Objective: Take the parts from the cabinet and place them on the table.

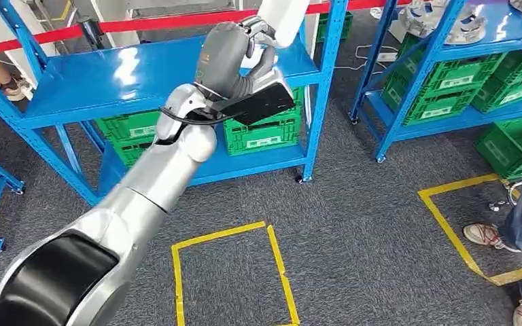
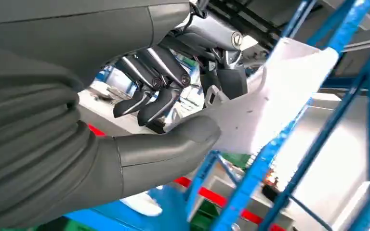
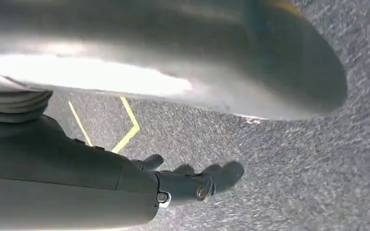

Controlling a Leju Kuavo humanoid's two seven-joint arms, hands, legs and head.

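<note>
My left arm reaches up to the blue cabinet shelf [image 1: 109,81]. There my left hand [image 1: 245,51] grips a white flat part [image 1: 282,20] that sticks up past the shelf's back edge beside a blue upright. In the left wrist view the thumb and the dark fingers [image 2: 159,91] of my left hand [image 2: 173,125] pinch the white part [image 2: 279,96] between them. My right hand [image 3: 192,183] hangs low over the grey carpet with its fingers loosely out and nothing in it.
Green crates [image 1: 262,132] fill the cabinet's lower shelf. A second blue rack [image 1: 448,41] at right carries grey parts [image 1: 442,20] and more green crates. A person's shoes [image 1: 489,234] stand at right by yellow floor tape [image 1: 228,272]. Red tape [image 1: 143,24] runs behind.
</note>
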